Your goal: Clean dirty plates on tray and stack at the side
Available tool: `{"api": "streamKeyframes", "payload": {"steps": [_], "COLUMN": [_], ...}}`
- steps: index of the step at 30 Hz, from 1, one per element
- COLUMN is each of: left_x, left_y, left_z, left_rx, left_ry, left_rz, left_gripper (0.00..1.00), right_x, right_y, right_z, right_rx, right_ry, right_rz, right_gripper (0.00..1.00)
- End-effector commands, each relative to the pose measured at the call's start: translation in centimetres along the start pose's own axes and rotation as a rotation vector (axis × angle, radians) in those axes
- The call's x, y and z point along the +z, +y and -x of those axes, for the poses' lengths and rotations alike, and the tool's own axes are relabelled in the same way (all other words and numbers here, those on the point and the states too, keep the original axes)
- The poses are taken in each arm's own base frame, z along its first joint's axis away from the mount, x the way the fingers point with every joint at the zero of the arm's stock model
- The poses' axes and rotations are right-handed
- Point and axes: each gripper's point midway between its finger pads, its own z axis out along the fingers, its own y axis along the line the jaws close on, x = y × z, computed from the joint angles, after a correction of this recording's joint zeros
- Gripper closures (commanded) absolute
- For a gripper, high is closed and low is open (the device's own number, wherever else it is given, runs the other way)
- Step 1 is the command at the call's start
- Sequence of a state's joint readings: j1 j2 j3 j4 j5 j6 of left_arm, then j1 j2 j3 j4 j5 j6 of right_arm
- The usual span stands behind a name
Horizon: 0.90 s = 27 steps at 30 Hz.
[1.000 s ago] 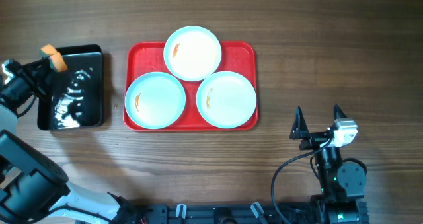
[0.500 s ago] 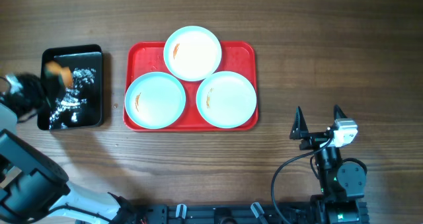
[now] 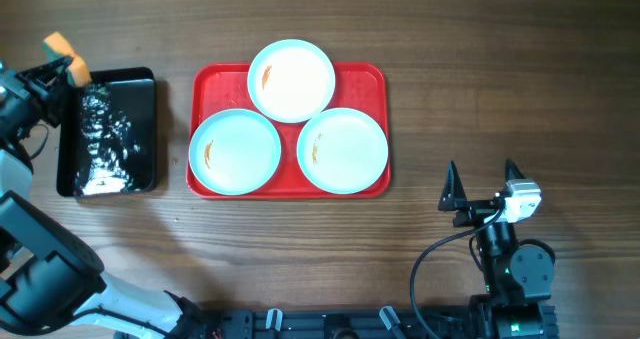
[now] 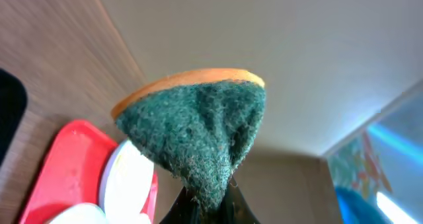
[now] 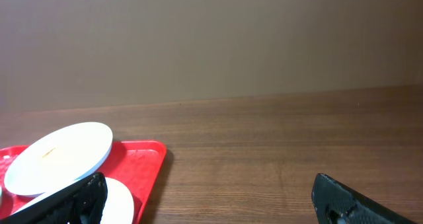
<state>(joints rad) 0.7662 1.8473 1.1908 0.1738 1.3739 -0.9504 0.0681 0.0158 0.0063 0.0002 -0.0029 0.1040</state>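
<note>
Three pale aqua-white plates lie on the red tray: one at the back, one front left, one front right. Each has a small orange smear. My left gripper is shut on an orange-backed green scouring sponge and holds it at the far left, above the back left corner of the black tray. The red tray and a plate show in the left wrist view. My right gripper is open and empty, right of the red tray; its view shows the back plate.
A glossy black tray with a wet, foamy patch sits left of the red tray. The right arm's base and cable are at the front right edge.
My left gripper with the sponge has dipped down over the black tray and then lifted back and left to its far corner. The foam in the black tray has shifted. The right arm has not moved.
</note>
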Motion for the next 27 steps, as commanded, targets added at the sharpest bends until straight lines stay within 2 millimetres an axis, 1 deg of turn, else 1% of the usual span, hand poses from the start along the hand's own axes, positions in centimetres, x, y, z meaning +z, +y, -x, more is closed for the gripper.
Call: {"api": "streamKeyframes", "payload": {"steps": [1,2,3,4,5,6,8,9,10,11,12,14,16,17,19,20,22,23,24,25,26,27], "left_x": [0.3,-1.0,-2.2,-3.9,-4.8,-4.8,-3.7,-2.5,-1.8,-1.1,-0.6,-0.6,-0.8,-0.8,-0.9,-1.0,-1.6,-2.8,-4.1,-4.7,-4.6,-3.9], "left_y": [5.5,10.8,13.7,16.3,17.3,17.1,15.1,12.5,10.6,7.9,4.4,0.9,-1.4,-2.2,-2.8,-2.4,0.7,4.4,7.4,9.3,11.1,12.3], "left_z": [-1.6,-2.2,-2.9,-3.7,-4.1,-4.1,-3.9,-3.5,-3.2,-2.8,-2.4,-2.0,-1.9,-2.0,-2.2,-2.2,-2.1,-1.8,-1.8,-2.0,-2.5,-3.2], "left_rx": [-0.023,-0.204,-0.294,-0.378,-0.399,-0.397,-0.389,-0.361,-0.332,-0.289,-0.231,-0.174,-0.107,-0.079,-0.042,-0.025,-0.019,-0.067,-0.111,-0.132,-0.153,-0.190], "left_ry": [-0.043,-0.138,-0.191,-0.250,-0.273,-0.271,-0.236,-0.193,-0.163,-0.128,-0.091,-0.083,-0.098,-0.109,-0.127,-0.135,-0.188,-0.258,-0.306,-0.322,-0.307,-0.261], "left_rz": [0.178,0.428,0.582,0.748,0.823,0.819,0.712,0.584,0.495,0.387,0.270,0.197,0.182,0.184,0.203,0.226,0.383,0.573,0.725,0.809,0.851,0.833], "left_gripper": [0.96,0.96,0.96,0.96,0.96,0.96,0.96,0.96,0.96,0.96,0.96,0.96,0.96,0.96,0.96,0.96,0.96,0.96,0.96,0.96,0.96,0.96], "right_x": [0.0,0.0,0.0,0.0,0.0,0.0,0.0,0.0,0.0,0.0,0.0,0.0,0.0,0.0,0.0,0.0,0.0,0.0,0.0,0.0,0.0,0.0], "right_y": [0.1,0.1,0.1,0.1,0.1,0.1,0.1,0.1,0.1,0.1,0.1,0.1,0.1,0.1,0.1,0.1,0.1,0.1,0.1,0.1,0.1,0.1], "right_z": [0.2,0.2,0.2,0.2,0.2,0.2,0.2,0.2,0.2,0.2,0.2,0.2,0.1,0.1,0.1,0.1,0.1,0.1,0.1,0.1,0.1,0.1], "right_rx": [0.008,0.008,0.008,0.008,0.008,0.008,0.007,0.008,0.008,0.008,0.008,0.008,0.008,0.008,0.007,0.008,0.008,0.007,0.008,0.008,0.008,0.008], "right_ry": [-0.009,-0.009,-0.009,-0.009,-0.009,-0.009,-0.009,-0.009,-0.008,-0.008,-0.008,-0.008,-0.006,-0.005,-0.005,-0.005,-0.005,-0.005,-0.005,-0.005,-0.006,-0.005], "right_rz": [0.005,0.005,0.005,0.005,0.005,0.005,0.005,0.005,0.005,0.005,0.005,0.005,0.005,0.005,0.005,0.005,0.005,0.005,0.005,0.005,0.005,0.005], "right_gripper": [0.00,0.00,0.00,0.00,0.00,0.00,0.00,0.00,0.00,0.00,0.00,0.00,0.00,0.00,0.00,0.00,0.00,0.00,0.00,0.00,0.00,0.00]}}
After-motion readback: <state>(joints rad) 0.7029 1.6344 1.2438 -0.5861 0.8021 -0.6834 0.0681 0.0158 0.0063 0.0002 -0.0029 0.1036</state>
